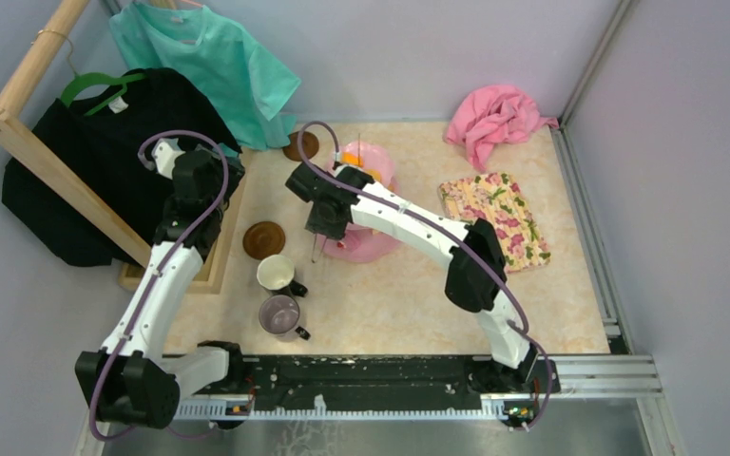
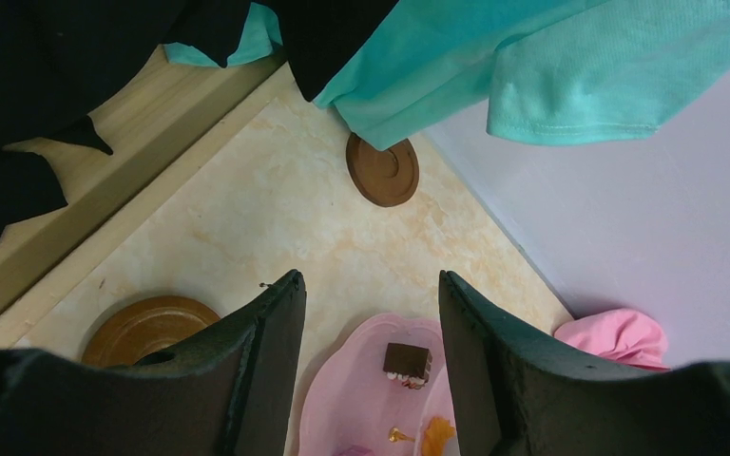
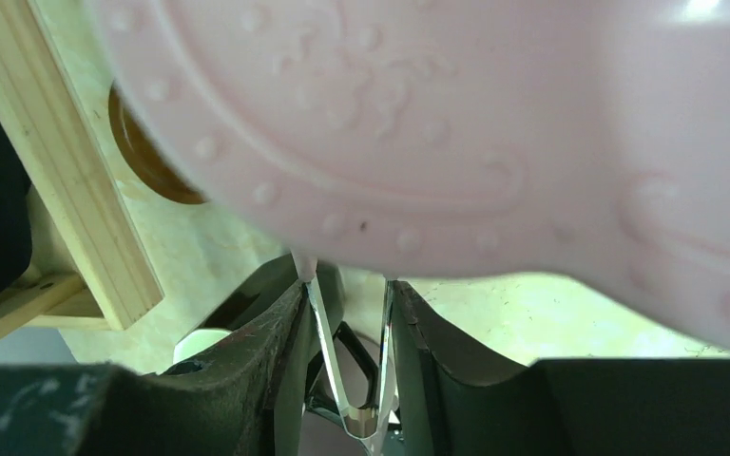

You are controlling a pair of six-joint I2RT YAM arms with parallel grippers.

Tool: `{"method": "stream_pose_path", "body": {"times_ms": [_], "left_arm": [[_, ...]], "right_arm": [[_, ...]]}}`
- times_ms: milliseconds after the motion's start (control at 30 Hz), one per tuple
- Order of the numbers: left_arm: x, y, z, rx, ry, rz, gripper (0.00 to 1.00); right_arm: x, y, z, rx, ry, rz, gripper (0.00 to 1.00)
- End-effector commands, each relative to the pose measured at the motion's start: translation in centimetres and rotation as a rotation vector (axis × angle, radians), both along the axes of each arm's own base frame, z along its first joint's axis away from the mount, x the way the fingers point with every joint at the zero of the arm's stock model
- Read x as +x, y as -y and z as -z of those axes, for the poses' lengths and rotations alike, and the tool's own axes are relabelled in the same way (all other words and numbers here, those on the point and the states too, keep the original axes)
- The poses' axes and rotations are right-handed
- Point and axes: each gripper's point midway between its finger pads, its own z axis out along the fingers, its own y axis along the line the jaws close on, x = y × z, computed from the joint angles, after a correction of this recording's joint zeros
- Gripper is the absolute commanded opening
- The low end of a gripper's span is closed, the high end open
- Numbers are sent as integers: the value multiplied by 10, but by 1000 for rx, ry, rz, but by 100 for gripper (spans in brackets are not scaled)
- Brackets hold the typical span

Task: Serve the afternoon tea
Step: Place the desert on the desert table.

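A staged robot test cell is suggested: plain lilac walls (image 1: 437, 47) framed by aluminium profiles (image 1: 591, 57) are seen around a marble-patterned tabletop (image 1: 390, 294), and a wooden clothes rack (image 1: 57, 179) hung with shirts (image 1: 214, 66) is placed left of the left gripper (image 2: 369, 285).

left gripper (image 2: 369, 285): jaws apart | brown snack (image 2: 407, 361) on pink cake stand (image 2: 342, 394)

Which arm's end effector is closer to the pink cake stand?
Right. The right end effector clasps metal tongs beside the pink cake stand; the left end effector hangs open off to the stand's left, by the wooden rack base.
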Motion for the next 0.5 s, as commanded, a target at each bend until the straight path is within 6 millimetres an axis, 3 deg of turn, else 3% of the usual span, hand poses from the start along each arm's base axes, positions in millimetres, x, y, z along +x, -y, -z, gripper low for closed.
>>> {"method": "stream_pose_path", "body": {"times_ms": [0,467], "left_arm": [[-3,-7,-16,13,42,-21,60],[-6,-9,-22,10,61,-35,59]], "right_arm": [[0,-1,-52,69,122,-16,35],[-20,6,-56,74,149,-84,27]]}}
